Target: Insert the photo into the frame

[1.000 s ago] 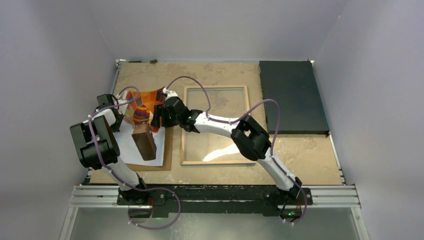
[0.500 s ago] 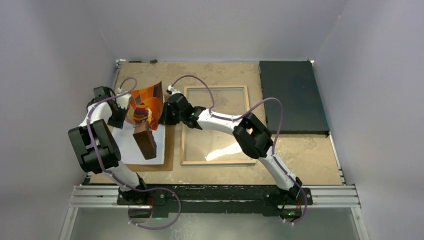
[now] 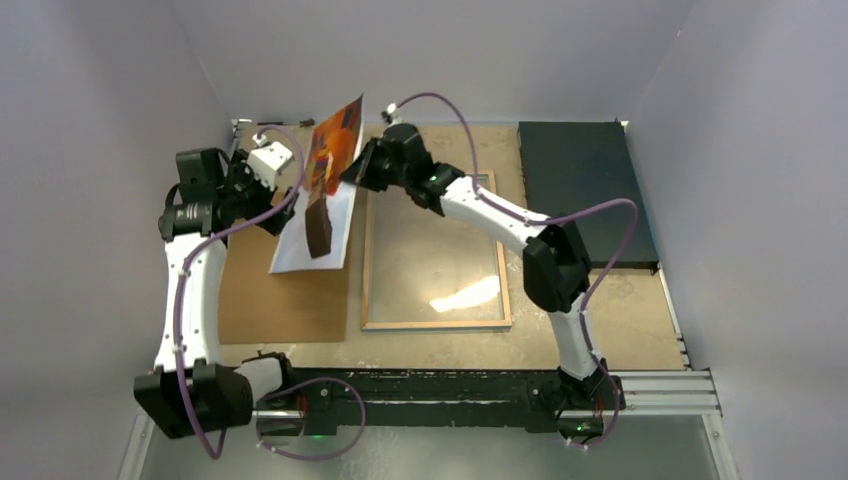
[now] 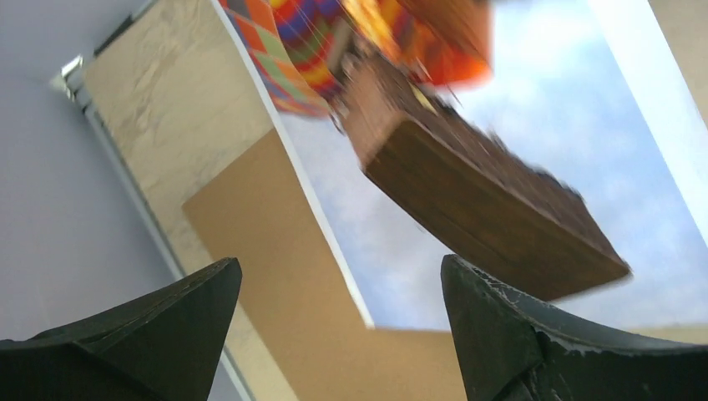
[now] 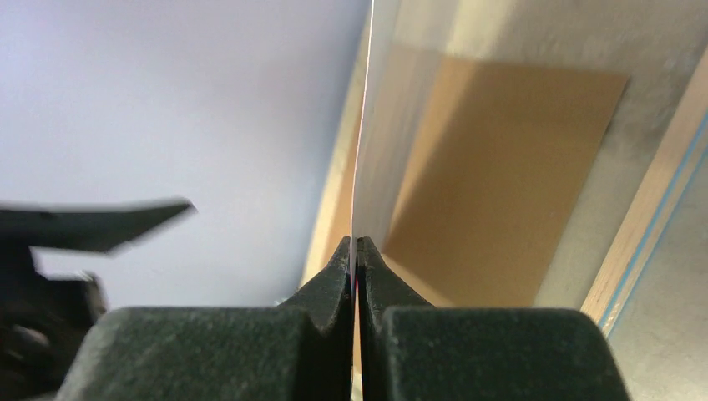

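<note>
The photo, an orange balloon print, hangs tilted in the air above the table's left side. My right gripper is shut on its upper right edge. In the right wrist view the photo runs edge-on up from the pinched right gripper. My left gripper stands open just left of the photo, apart from it. The left wrist view shows the open left gripper with nothing between its fingers and the photo beyond. The frame lies flat on the table, tan rim up, to the right of the photo.
A brown backing board lies on the table under the hanging photo, also showing as backing board in the left wrist view. A dark mat lies at the back right. Grey walls close in on both sides.
My right gripper shut on the photo and lifted it off the backing board, up and toward the back. My left gripper let go, opened and moved up and toward the back.
</note>
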Available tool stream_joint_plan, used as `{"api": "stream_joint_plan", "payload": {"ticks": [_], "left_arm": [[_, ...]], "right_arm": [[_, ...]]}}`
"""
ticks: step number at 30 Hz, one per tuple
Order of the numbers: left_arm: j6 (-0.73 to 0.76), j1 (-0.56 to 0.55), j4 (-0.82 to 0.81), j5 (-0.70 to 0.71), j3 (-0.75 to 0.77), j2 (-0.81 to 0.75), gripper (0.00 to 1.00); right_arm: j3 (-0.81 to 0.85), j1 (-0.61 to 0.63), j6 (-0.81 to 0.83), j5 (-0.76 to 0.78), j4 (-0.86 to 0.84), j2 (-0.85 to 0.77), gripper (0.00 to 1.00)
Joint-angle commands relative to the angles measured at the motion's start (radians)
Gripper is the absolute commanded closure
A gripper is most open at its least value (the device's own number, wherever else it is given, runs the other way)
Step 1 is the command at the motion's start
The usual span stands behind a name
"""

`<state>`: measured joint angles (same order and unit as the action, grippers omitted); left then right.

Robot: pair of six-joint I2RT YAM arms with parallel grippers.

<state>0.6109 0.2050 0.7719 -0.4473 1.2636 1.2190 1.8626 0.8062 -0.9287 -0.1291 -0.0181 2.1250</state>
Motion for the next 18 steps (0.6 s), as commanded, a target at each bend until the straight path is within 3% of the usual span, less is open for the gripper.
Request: {"api": "stream_joint_plan", "payload": {"ticks": [1,6,12,18], "left_arm": [[0.109,-0.044,-0.038,-0.199,-0.102,-0.139,0.1],[0.278,-0.089,-0.014,-0.237,-0.148,-0.231,0.1],[0.431,-0.092,0.023,-0.289,-0.148,-0.249,0.08],[0.406,-0.098,-0.044,-0.39,-0.214,-0.35,0.07]], "right_arm": [[0.056,-0.073,-0.08,-0.029,0.017,-0.126,1.0],[-0.026,-0.168,-0.198,-0.1,-0.045,-0.224,1.0],[-0.063,-0.188,-0.251,-0.135,-0.063,-0.292,1.0],[-0.127,-0.187,-0.311,-0.14,-0.109,-0.341,1.0]]}}
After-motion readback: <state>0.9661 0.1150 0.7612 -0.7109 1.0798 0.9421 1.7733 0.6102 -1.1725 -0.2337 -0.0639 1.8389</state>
